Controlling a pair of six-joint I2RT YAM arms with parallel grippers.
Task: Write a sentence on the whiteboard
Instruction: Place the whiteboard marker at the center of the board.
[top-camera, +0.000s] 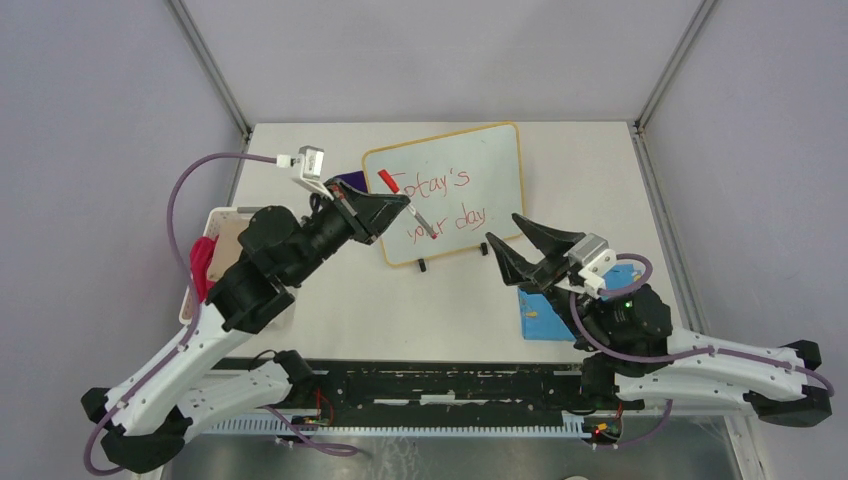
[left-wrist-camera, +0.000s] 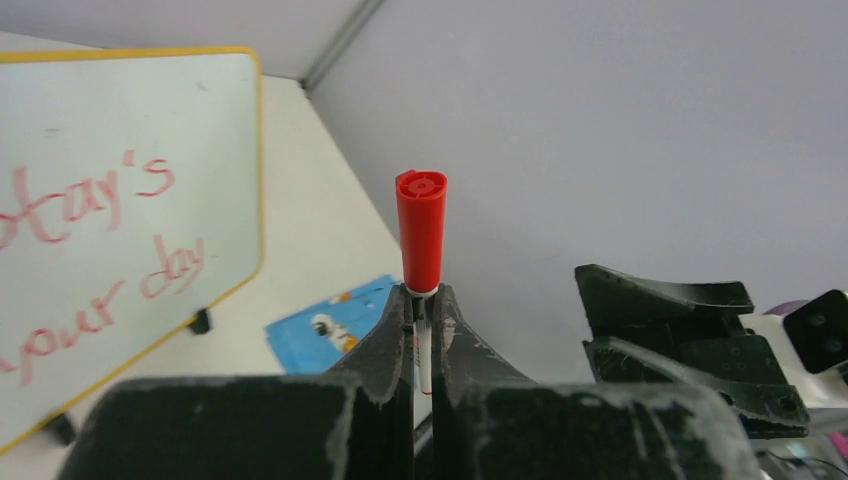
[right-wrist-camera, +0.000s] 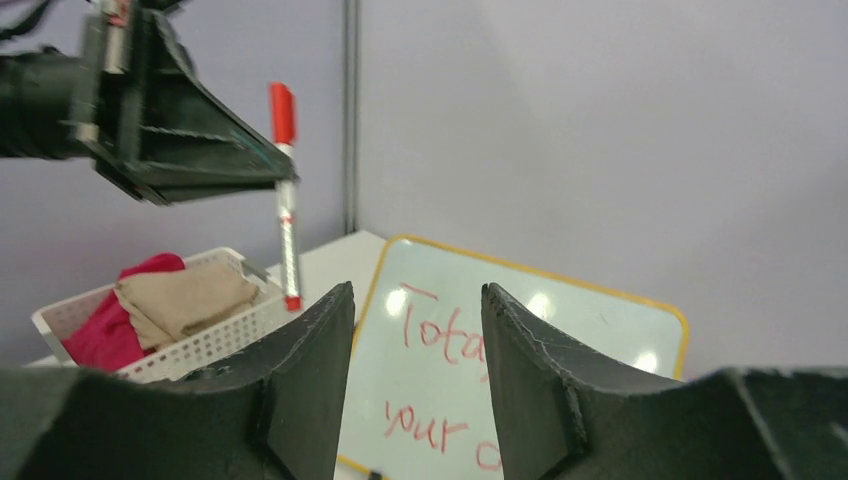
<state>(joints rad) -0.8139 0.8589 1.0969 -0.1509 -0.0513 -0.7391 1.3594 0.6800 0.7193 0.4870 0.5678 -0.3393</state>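
Observation:
The whiteboard (top-camera: 480, 160) with a yellow-orange frame lies at the back middle of the table; it also shows in the left wrist view (left-wrist-camera: 120, 130) and the right wrist view (right-wrist-camera: 560, 330). The sentence (top-camera: 445, 200) in red reads "Totay's your day" in two lines. My left gripper (top-camera: 400, 208) is shut on a red-capped white marker (top-camera: 412, 205), held above the board's left part; the cap (left-wrist-camera: 421, 230) sticks out past the fingers. My right gripper (top-camera: 510, 240) is open and empty, just off the board's near right corner.
A white basket (top-camera: 200, 290) with red and tan cloths stands at the left. A blue patterned cloth (top-camera: 545, 318) lies under the right arm. A dark purple object (top-camera: 345, 183) sits beside the board's left edge. Enclosure posts stand at the back corners.

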